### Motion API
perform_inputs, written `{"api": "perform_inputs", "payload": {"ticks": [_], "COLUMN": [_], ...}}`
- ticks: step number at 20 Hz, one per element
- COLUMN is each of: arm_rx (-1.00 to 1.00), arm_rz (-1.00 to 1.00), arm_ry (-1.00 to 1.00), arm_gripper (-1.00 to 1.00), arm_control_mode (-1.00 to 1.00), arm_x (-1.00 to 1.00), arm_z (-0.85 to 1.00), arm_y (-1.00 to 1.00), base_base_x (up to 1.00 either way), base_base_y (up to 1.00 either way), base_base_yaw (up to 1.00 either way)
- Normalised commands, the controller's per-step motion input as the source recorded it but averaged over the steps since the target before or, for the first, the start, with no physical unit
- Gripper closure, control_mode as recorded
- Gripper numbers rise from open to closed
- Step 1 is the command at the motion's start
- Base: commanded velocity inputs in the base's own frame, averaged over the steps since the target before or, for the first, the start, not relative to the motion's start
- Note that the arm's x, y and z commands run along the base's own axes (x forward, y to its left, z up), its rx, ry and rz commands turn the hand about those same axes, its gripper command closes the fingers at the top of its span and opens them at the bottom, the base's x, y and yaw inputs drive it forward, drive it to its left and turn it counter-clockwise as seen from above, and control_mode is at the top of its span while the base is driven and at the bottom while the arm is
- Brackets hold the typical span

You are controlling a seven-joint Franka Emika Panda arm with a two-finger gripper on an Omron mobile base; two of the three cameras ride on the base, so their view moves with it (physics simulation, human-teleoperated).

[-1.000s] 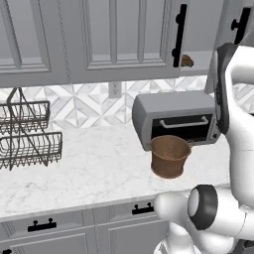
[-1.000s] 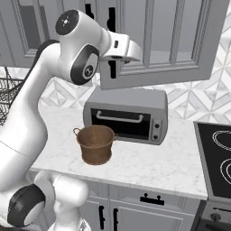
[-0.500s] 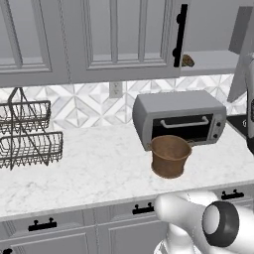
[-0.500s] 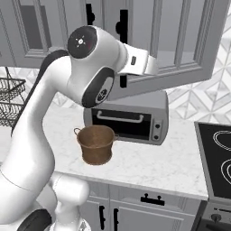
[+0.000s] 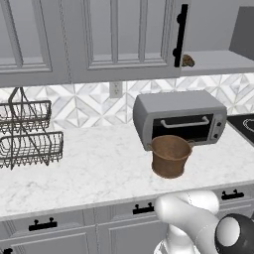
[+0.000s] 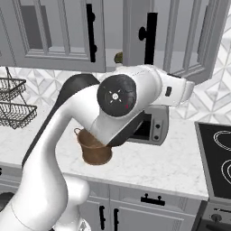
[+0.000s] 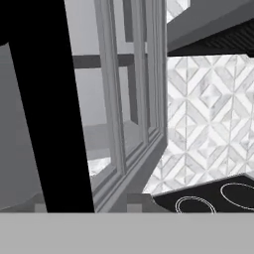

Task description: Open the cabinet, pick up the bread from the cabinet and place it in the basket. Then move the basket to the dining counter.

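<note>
A: Grey cabinet is recorded with its door swung outward in the right base view; the black bar handle is seen very close in the hand view. The opening step is judged to be in hand or nearly done.

B: Is the bread located?

A: The bread is noted on the cabinet shelf, just right of the closed neighbouring door's handle. The basket is standing on the kitchen counter, just in front of the toaster oven, touching or nearly so.

B: Tool state?

A: It cannot be told; the finger tips are not made out in the hand view, and the tool is hidden behind the arm elsewhere.

B: Next move?

A: A release of the handle, if held, and a reach into the shelf toward the bread would be called for. The dining counter is not identified. The basket is partly covered by the arm in the right base view.
</note>
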Motion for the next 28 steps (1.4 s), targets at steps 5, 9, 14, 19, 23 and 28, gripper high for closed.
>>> {"api": "perform_inputs", "payload": {"ticks": [5, 9, 14, 19, 23, 28], "arm_rx": [0.05, 0.16, 0.31, 0.32, 0.12, -0.02], "arm_rz": [0.00, 0.00, -0.02, -0.07, -0.13, -0.06], "arm_ry": [-0.12, -0.20, -0.45, -0.39, -0.36, -0.25], "arm_gripper": [1.00, 1.00, 1.00, 1.00, 1.00, 1.00], "arm_control_mode": [-1.00, -1.00, -1.00, -1.00, -1.00, -1.00], "arm_x": [-0.46, -0.04, -0.96, -1.00, -1.00, -0.22], "arm_z": [-0.04, -0.01, -0.04, 0.07, -0.07, -0.73], "arm_y": [-1.00, -1.00, -0.13, 0.43, 0.88, 1.00], "base_base_x": [0.00, 0.00, 0.00, 0.00, 0.00, 0.00], "base_base_y": [0.00, 0.00, 0.00, 0.00, 0.00, 0.00], "base_base_yaw": [0.00, 0.00, 0.00, 0.00, 0.00, 0.00]}}
